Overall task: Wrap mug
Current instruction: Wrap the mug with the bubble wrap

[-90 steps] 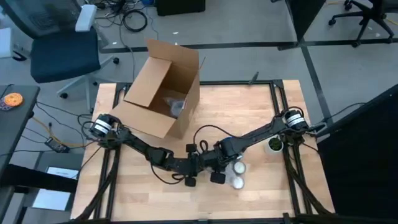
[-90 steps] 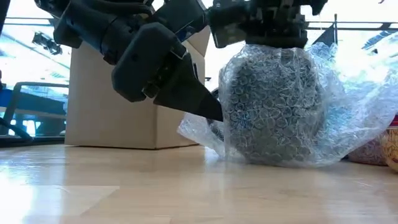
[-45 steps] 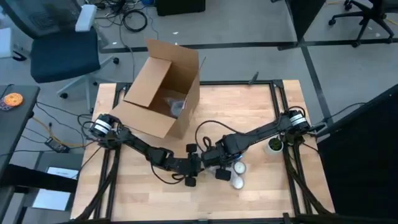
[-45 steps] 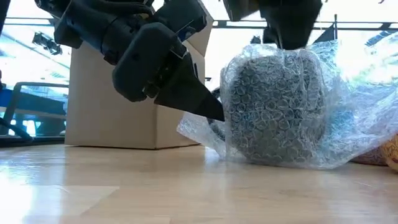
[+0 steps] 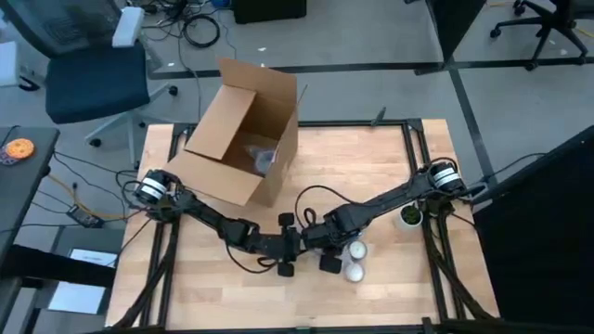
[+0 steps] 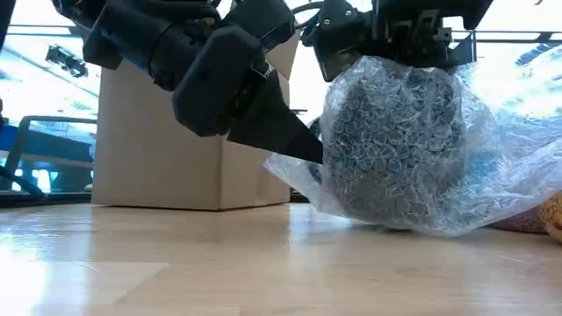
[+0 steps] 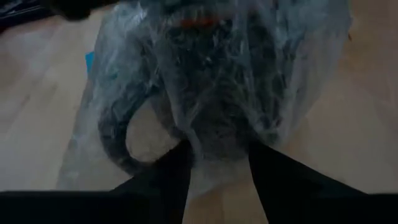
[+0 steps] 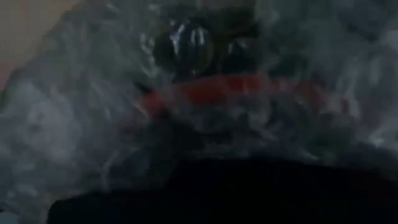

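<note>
The mug (image 6: 395, 149), dark and wrapped in clear bubble wrap (image 6: 500, 175), sits mid-table, tilted, its lower edge (image 6: 395, 224) on the wood. The left wrist view shows its dark handle (image 7: 118, 146) under the wrap. My left gripper (image 6: 309, 151) comes from the table's left, its fingers closed on wrap at the mug's side. My right gripper (image 6: 399, 48) sits on top of the wrapped mug; in the high view the two grippers (image 5: 314, 246) meet there. My left gripper pinches a bunch of bubble wrap (image 7: 214, 155) at the mug's side wall between its two fingers (image 7: 171, 177). It comes nearly level from the table's left, slanting slightly down. The wrapped mug stands tilted, its edge on the left gripper's side raised off the table.
An open cardboard box (image 5: 246, 139) stands at the table's far left, behind the grippers in the low view (image 6: 158, 132). Two white round things (image 5: 353, 264) lie just right of the mug, and a small green-and-white thing (image 5: 408, 216) stands near the right edge.
My right gripper rose and turned above the mug, then came back down onto its top. The wrapped mug has tipped: the edge on my left gripper's side has lifted from the table while the other side stays down. My left gripper has risen a little with it.
</note>
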Robot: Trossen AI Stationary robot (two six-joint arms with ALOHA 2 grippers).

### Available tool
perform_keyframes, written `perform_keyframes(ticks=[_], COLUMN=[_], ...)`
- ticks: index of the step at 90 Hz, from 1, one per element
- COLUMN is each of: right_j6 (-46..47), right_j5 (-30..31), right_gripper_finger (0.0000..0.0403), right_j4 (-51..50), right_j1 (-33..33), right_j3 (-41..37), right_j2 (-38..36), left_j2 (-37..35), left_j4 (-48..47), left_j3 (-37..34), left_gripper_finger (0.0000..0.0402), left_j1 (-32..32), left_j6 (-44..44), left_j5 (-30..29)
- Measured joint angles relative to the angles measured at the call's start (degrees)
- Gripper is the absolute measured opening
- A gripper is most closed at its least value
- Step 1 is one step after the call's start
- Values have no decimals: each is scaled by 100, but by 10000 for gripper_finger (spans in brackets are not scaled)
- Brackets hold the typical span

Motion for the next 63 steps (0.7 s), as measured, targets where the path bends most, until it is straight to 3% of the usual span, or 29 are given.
perform_keyframes(ticks=[10, 34, 49, 63], right_j6=[-138, -96, -95, -42], right_j5=[25, 305, 282, 264], right_gripper_finger=[0, 0, 0, 0], right_j4=[-604, -2481, -2734, -2009], right_j1=[2, 226, 370, 393], right_j3=[564, 1858, 1735, 1162], right_j2=[44, 20, 16, -15], left_j2=[225, 371, 371, 370], left_j4=[412, 146, 199, 245], left_j3=[1, 14, 14, 14], left_gripper_finger=[147, 147, 147, 147], left_j1=[48, 76, 78, 76], left_j6=[23, 318, 317, 317], left_j5=[61, -46, -50, -49])
